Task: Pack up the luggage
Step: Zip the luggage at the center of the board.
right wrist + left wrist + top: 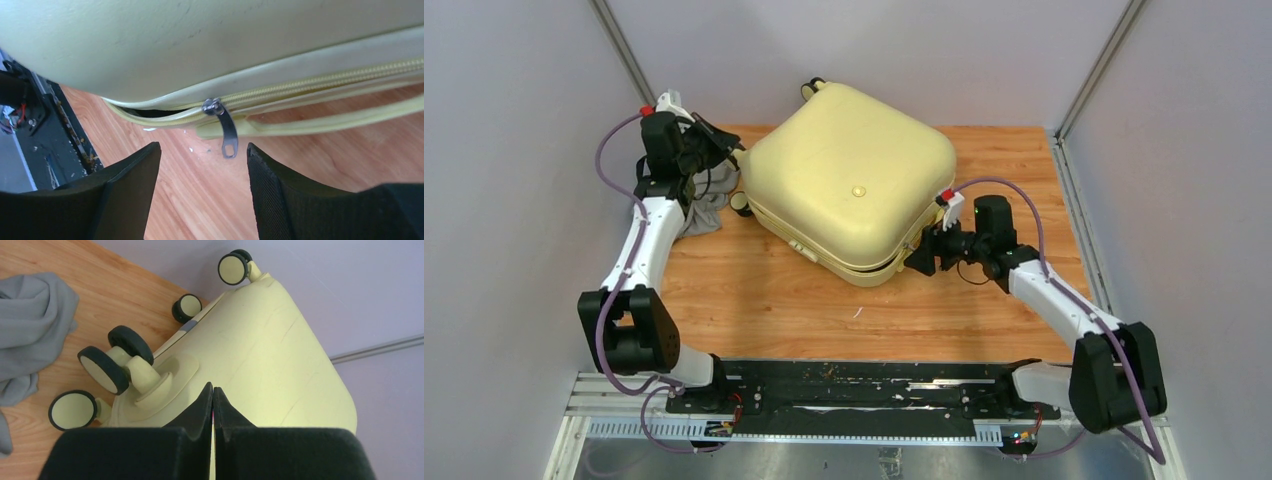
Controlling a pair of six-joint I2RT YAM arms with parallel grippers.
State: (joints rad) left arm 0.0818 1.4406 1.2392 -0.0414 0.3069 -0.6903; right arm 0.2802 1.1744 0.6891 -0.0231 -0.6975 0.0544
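**Position.** Locate the luggage lying flat on the far middle of the counter, broad face up, nearer the counter's far edge than its near edge.

**Progress.** Read the lid as lowered onto the base shell. Check the seam in the right wrist view: meshed teeth on one side of the zipper slider, a narrow gap showing dark lining on the other. Judge the zipping as partly done, with the run past the slider left to close. Note the zipper pull hanging free below the seam. Note also a grey cloth on the counter's far left part, outside the shell and just beside the wheels; cannot tell whether meant for packing. Treat the contents as hidden under the lid.

**Orientation.** Treat the luggage as turned diagonally to the counter's edges. Find the wheel end facing the counter's far left corner and the opposite end facing its near right side. Judge the long axis as running between those two ends, flat along the counter. Expect little difference between length and width in the top view, given the near-square outline.

**Pincers.** Read the left pincer as fully closed with nothing between the fingers, raised over the counter's far left corner, above the wheel end. Read the right pincer as open and empty, low over the counter's right middle, with one finger either side of the zipper pull and no contact.
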